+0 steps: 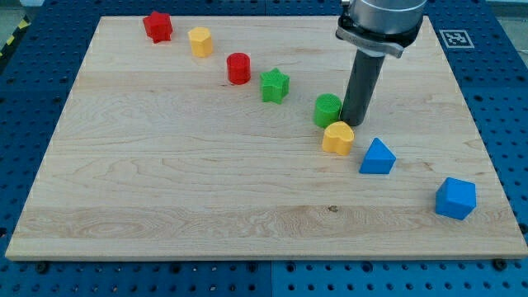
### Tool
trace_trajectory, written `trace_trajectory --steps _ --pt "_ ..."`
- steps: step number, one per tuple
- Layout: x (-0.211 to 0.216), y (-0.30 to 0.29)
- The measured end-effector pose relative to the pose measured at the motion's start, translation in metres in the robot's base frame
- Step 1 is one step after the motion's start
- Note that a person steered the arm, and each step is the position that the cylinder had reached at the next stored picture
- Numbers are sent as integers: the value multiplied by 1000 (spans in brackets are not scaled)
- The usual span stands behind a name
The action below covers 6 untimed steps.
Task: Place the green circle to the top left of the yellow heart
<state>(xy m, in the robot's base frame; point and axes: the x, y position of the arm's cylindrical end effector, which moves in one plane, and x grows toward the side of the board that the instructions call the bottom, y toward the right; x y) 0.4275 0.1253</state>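
Note:
The green circle (327, 110) sits on the wooden board just above and slightly left of the yellow heart (337, 138), almost touching it. My tip (353, 122) stands right against the green circle's right side and just above the heart's upper right edge. The dark rod rises from there to the view's top.
A green star (275, 85), red cylinder (238, 68), yellow block (200, 40) and red star (157, 26) run in a diagonal line toward the view's top left. A blue triangular block (377, 157) lies right of the heart, a blue cube (455, 198) at the lower right.

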Motion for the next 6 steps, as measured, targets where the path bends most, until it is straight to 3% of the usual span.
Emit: trace_trajectory --steps 5,6 --pt "-12 -24" --pt "-49 -27"
